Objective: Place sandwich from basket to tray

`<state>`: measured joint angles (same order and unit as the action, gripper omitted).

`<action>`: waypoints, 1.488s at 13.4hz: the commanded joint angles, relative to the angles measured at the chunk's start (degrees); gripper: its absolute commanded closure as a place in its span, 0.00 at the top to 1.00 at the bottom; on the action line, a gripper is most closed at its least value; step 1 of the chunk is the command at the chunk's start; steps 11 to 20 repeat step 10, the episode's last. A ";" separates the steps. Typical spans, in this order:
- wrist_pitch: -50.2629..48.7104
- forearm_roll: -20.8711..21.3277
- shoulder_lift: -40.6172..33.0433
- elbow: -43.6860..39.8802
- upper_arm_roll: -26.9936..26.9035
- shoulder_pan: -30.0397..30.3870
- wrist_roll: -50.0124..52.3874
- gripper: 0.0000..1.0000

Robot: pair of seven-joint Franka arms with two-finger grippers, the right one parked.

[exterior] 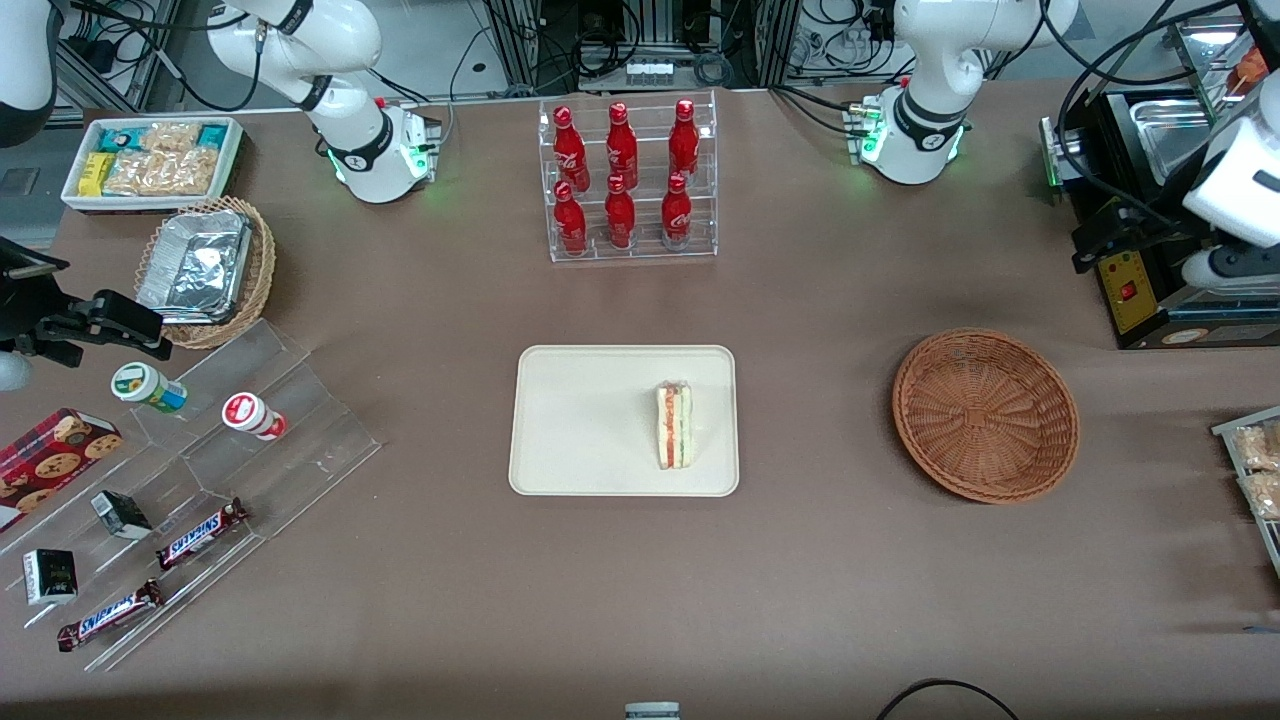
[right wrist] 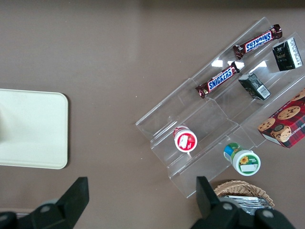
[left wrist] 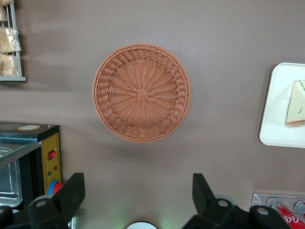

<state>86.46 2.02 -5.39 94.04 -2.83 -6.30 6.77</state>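
Note:
The sandwich [exterior: 673,425], a pale wedge with orange and green layers, lies on the cream tray [exterior: 580,420] at mid-table. It also shows in the left wrist view [left wrist: 296,102] on the tray [left wrist: 279,119]. The reddish-brown wicker basket [exterior: 985,415] is empty and stands beside the tray, toward the working arm's end; the left wrist view looks down into it [left wrist: 141,92]. My left gripper [exterior: 1097,243] hangs high above the table by the black oven, farther from the front camera than the basket. It is open and empty [left wrist: 138,195], with its fingers [left wrist: 72,193] wide apart.
A black oven [exterior: 1165,300] stands at the working arm's end, with a rack of snack packets [exterior: 1255,470] nearer the camera. A clear rack of red bottles [exterior: 628,180] stands farther back than the tray. A clear stepped shelf [exterior: 250,450], a tan basket [exterior: 205,270] and a white bin [exterior: 150,160] lie toward the parked arm's end.

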 commanded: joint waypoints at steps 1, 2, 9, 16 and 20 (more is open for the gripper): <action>-1.56 -0.70 -0.41 -0.52 0.64 0.58 -0.71 1.00; -1.65 -0.70 -0.41 -0.43 0.72 0.50 -0.53 1.00; -0.77 -2.55 -0.06 -0.61 1.07 0.41 -0.44 1.00; -0.77 -2.37 -0.06 -0.52 1.16 0.41 -0.44 1.00; -0.77 -2.37 -0.06 -0.52 1.16 0.41 -0.44 1.00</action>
